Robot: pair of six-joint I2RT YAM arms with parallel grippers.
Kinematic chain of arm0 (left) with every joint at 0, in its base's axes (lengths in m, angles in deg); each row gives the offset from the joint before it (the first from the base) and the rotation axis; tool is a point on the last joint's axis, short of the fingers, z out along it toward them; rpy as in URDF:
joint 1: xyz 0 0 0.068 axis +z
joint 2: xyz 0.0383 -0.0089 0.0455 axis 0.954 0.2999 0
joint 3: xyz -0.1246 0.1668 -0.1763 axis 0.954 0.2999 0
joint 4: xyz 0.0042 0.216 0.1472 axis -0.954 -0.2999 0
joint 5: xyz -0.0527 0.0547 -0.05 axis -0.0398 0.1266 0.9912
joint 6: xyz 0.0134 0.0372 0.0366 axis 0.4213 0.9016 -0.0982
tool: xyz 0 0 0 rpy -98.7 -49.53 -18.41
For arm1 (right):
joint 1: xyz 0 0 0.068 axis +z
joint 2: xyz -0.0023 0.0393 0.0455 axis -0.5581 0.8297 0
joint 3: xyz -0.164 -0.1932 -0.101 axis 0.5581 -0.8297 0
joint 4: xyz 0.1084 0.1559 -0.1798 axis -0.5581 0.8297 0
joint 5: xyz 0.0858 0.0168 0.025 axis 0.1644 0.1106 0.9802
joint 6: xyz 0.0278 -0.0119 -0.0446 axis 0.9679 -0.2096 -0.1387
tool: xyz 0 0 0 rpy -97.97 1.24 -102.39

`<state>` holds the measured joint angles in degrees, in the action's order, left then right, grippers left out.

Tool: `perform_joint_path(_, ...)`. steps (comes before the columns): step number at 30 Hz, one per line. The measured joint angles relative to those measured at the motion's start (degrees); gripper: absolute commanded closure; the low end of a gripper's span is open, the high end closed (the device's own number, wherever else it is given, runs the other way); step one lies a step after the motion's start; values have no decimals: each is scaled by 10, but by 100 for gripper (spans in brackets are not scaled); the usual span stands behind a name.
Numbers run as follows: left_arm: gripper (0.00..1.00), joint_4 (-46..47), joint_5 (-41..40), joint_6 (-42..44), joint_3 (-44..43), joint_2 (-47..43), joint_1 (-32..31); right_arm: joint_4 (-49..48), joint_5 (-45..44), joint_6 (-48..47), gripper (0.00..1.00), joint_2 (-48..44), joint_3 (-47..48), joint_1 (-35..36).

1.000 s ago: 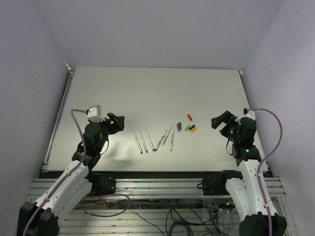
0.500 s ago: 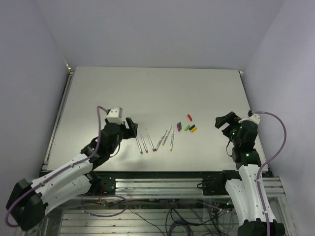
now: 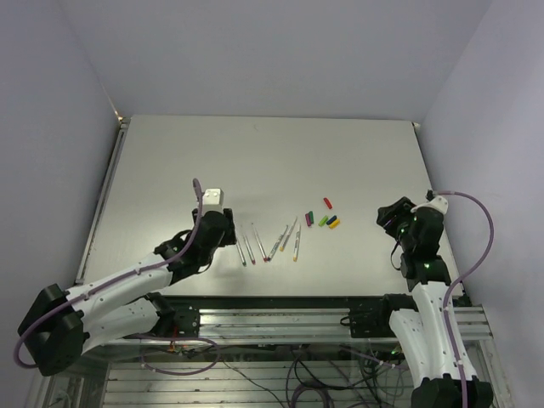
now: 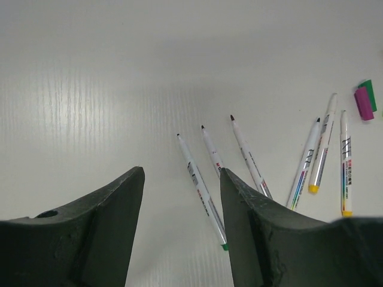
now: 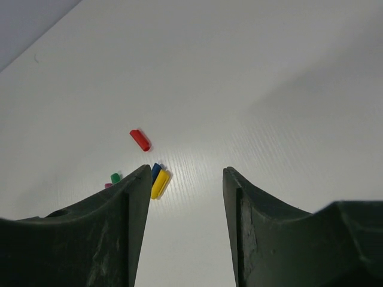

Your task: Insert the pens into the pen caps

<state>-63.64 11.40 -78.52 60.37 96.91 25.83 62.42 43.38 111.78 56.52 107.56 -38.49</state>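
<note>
Left wrist view shows pens (image 4: 250, 157), right wrist view only pen caps (image 5: 160, 183).

Pale lavender walls (image 3: 255, 51) on three sides of a white table (image 3: 255, 161)

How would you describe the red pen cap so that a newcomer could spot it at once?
On the white table, look just right of the fanned pens near the front middle for a cluster of coloured caps. The red cap lies alone behind that cluster, farthest back, and is the only red one.
</note>
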Motion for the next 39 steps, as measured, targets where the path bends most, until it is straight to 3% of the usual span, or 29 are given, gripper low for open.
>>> perform_joint_path(19, 39, -82, 11, -72, -67, 187, -60, -6, 16, -4, 50, 15, -13, 0)
perform_joint_path(39, 41, -82, 11, -78, -99, 263, -61, -15, 40, -2, 49, 26, -30, 0)
